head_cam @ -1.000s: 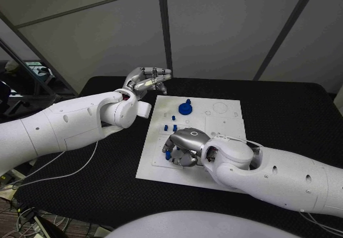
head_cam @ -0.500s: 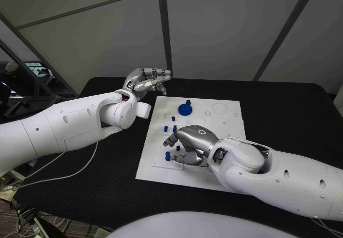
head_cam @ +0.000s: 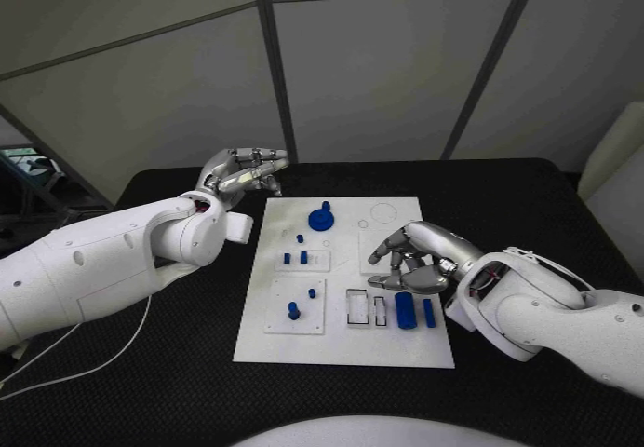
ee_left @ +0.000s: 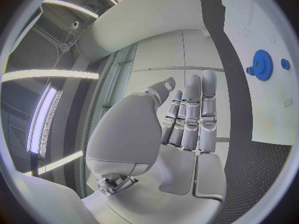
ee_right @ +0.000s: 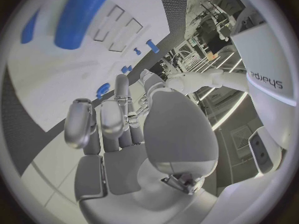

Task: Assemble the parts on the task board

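- While I look down from my head camera, the task board (head_cam: 389, 349) lies in the middle of the bench (head_cam: 564, 214), running from the far edge toward the near one. My right robot hand (head_cam: 420, 259) hovers over the board's right side with its fingers curled in; I see nothing held in it. My left robot hand (head_cam: 242, 172) is raised just off the board's far left corner, fingers nearly straight and side by side, holding nothing.
- On the board, a blue gear (head_cam: 322, 219) sits near the far edge, small blue pegs (head_cam: 303, 258) stand along the left side, and a blue block (head_cam: 404, 307) and a slim blue bar (head_cam: 428, 312) sit by the near right corner. An open rectangular slot (head_cam: 355, 308) is just beside the block.
- From my left wrist, the hand's fingers (ee_left: 190, 119) lie straight and side by side, gripping nothing. The gear (ee_left: 262, 64) shows on the board's white surface, well apart from the hand.
- From my right wrist, the fingers (ee_right: 112, 117) bend inward over the board, with the block (ee_right: 77, 17) and a few pegs (ee_right: 152, 47) lying beyond them.
- My judgement: several parts look seated, but at least the open slot remains unfilled, so the assembly seems partway done, and neither hand carries a part yet.
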Controlling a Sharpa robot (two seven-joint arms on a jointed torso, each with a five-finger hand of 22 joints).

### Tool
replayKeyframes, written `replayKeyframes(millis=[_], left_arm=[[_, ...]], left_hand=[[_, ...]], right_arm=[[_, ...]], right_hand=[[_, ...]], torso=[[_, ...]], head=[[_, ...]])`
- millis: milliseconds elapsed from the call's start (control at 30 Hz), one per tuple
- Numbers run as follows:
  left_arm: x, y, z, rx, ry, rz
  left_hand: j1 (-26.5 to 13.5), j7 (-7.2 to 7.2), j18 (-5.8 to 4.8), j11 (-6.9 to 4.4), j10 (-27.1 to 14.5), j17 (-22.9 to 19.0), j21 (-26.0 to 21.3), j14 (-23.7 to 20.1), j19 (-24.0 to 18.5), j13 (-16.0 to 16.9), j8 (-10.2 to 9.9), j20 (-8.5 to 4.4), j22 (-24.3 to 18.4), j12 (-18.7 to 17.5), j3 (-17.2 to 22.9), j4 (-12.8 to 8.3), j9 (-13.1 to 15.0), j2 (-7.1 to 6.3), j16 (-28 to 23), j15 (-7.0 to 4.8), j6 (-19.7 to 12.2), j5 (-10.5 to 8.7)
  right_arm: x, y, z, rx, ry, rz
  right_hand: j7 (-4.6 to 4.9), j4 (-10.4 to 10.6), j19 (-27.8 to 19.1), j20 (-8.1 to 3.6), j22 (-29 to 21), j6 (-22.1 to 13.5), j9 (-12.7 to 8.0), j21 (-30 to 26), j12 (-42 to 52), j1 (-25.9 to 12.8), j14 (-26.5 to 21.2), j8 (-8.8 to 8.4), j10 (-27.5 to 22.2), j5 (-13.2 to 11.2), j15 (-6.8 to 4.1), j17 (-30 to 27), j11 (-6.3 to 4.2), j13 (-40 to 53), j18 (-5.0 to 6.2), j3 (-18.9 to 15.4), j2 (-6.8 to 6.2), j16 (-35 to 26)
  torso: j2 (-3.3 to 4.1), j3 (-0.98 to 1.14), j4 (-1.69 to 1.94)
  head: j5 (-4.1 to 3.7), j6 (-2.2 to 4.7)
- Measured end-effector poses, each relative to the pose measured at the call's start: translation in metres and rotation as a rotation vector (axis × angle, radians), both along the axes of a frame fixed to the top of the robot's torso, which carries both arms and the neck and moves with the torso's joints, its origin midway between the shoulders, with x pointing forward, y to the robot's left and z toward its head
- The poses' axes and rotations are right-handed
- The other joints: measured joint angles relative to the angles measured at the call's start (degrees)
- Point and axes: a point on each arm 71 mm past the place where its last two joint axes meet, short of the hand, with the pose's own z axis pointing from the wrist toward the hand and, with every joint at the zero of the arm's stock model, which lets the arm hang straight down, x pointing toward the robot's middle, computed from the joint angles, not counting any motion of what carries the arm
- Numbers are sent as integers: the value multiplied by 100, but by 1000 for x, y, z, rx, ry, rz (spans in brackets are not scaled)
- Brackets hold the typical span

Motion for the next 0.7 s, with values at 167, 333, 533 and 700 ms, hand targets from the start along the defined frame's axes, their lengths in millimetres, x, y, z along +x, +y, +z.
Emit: replayKeyframes(millis=[167,333,533,700], left_arm=[[-3,-1,0,-2,2,-7],[-6,0,-1,-2,5,-10],[-7,3,-2,0,8,-7],[-8,2,-3,-1,12,-9]], left_hand=[[0,0,0,0,0,-2,0,0,0,-2,0,0,0,0,0,0,0,0,0,0,0,0],[0,0,0,0,0,-2,0,0,-21,-2,24,21,0,0,0,0,0,0,0,0,0,0],[0,0,0,0,0,-1,0,0,-20,-2,24,21,-1,0,0,0,0,0,0,0,0,0],[0,0,0,0,0,-1,0,0,-20,-2,24,21,-1,0,0,0,0,0,0,0,0,0]], right_arm=[[-2,-34,0,16,82,-116],[-6,-54,-2,-12,122,-185],[-16,-58,-7,-82,157,-212],[-20,-54,-13,-145,168,-221]], right_hand=[[-82,324,488,-44,126,-62,124,641,3173,-37,29,473,196,164,-29,1335,-65,3636,-259,-698,200,905],[-89,459,491,-47,125,-112,195,870,3705,56,29,704,304,240,-29,1768,-34,4387,-308,-992,311,1184],[-105,632,490,-47,125,-168,277,983,3908,-91,29,903,420,403,-29,1925,-68,4736,-347,-1340,377,1317],[-123,645,490,-47,124,-187,329,1045,4039,-200,29,990,520,373,-29,1925,-68,4961,-346,-1521,410,1429]], torso=[[-5,4,-61],[-5,12,-96],[-5,16,-122],[-9,12,-124]], head=[[-250,60],[-426,70],[-544,59],[-578,38]])
